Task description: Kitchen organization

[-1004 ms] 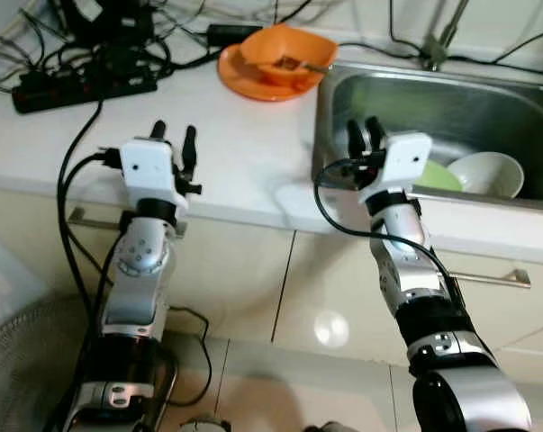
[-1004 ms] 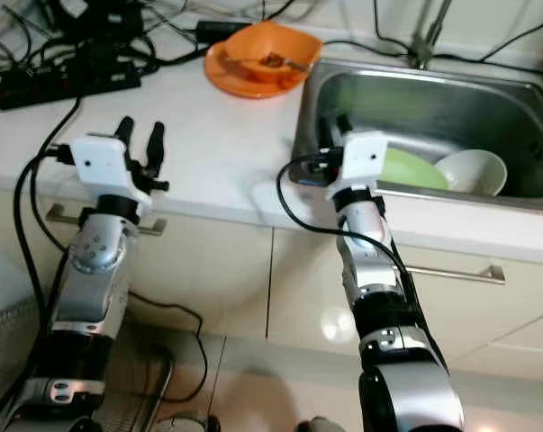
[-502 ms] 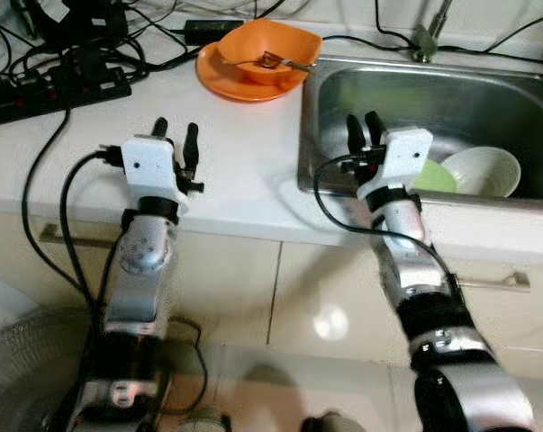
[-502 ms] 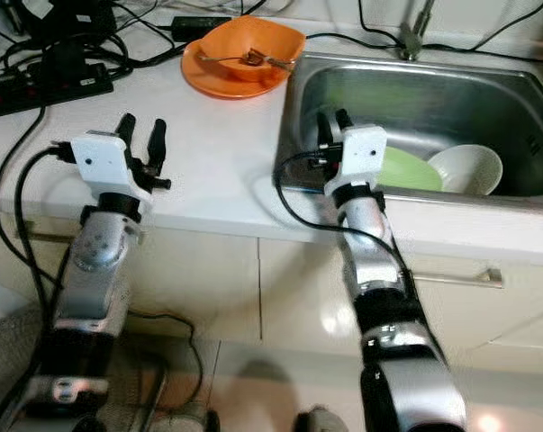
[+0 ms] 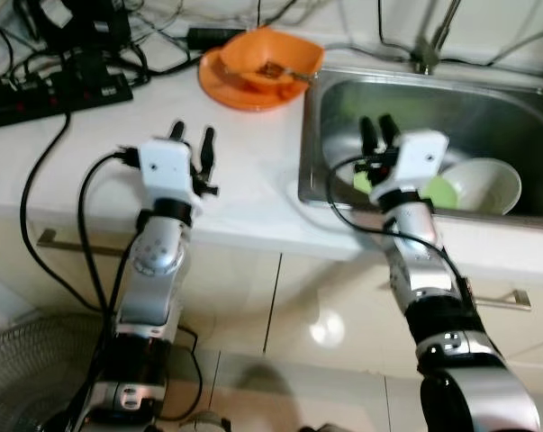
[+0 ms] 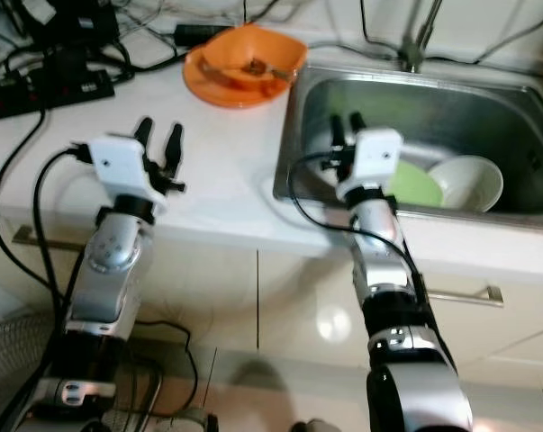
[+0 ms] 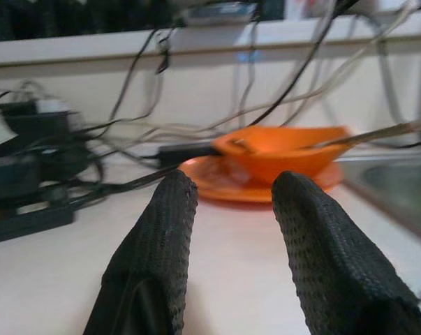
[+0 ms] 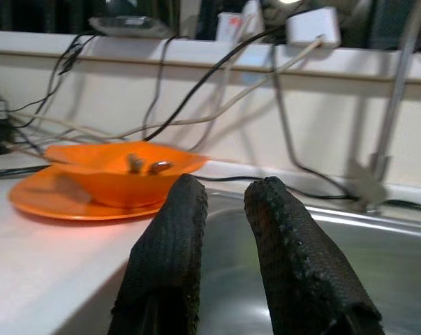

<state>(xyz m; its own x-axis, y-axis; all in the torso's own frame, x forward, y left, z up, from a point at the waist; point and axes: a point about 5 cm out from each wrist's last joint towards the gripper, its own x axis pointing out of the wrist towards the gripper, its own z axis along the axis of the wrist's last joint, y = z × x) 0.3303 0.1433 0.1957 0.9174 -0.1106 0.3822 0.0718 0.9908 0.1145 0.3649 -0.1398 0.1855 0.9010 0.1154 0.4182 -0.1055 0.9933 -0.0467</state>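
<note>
From the head, the left gripper (image 5: 192,142) hovers over the white desk (image 5: 244,153), fingers apart; the right gripper (image 5: 376,131) hangs over the steel sink (image 5: 487,108), narrowly parted. Left wrist: orange bowl (image 7: 280,150) on orange plate (image 7: 217,183) ahead. Right wrist: that bowl beside the sink.

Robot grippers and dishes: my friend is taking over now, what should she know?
Left gripper: open, empty, over the white counter, aimed toward the orange bowl.
Right gripper: open, empty, at the sink by its near-left corner.
The orange bowl sits on an orange plate on the counter, with two utensils in it. A green plate and a white bowl lie in the sink.
Done: nothing picked up.
Left: all the dishes. Mind the cables and power strip on the counter.
</note>
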